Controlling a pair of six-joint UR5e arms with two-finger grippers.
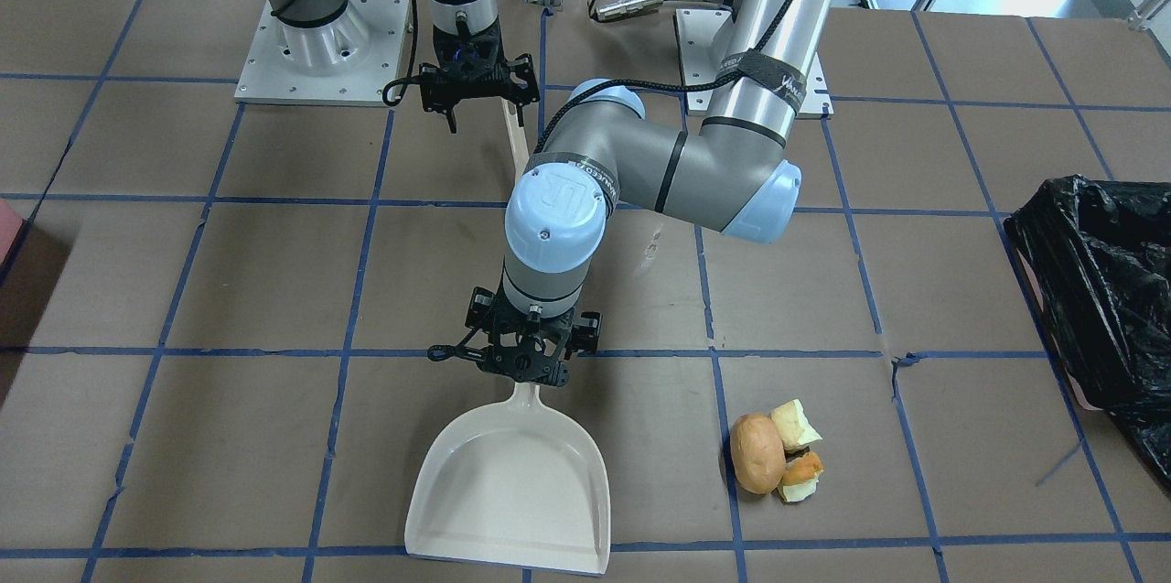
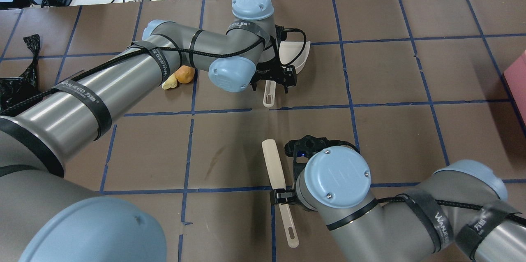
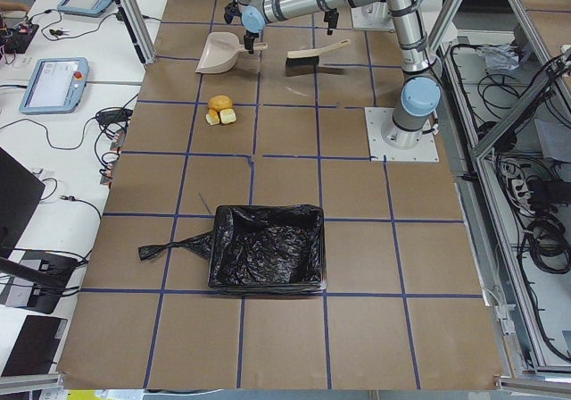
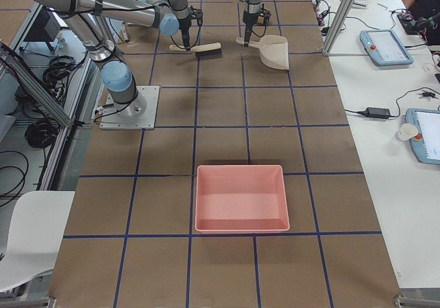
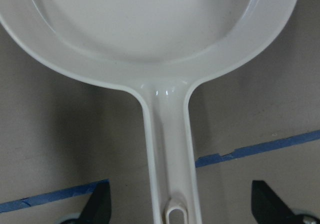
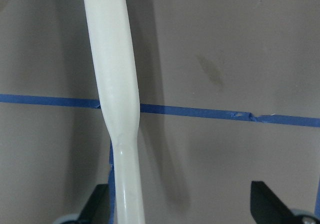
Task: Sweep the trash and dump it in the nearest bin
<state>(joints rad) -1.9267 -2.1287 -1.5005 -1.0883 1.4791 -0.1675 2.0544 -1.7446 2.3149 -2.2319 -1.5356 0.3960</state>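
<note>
Two grippers are recorded, both spread wide and holding nothing. Nearest the operators' edge, the dustpan [image 1: 512,482] is laid flat on the table [image 1: 274,290], mouth outward. The trash [image 1: 773,455], one brown lump with pale and orange peel pieces against it, is found on the table toward the robot's left, apart from the pan, between it and the black-lined bin [image 1: 1098,290]. The left gripper [image 1: 526,374] is poised low over the pan's handle [image 5: 170,149], its fingers [image 5: 97,206] set clear on either side. Farther back, the right gripper [image 1: 487,121] is positioned over the brush [image 2: 274,167], whose handle is seen close beside one finger; contact cannot be told.
</note>
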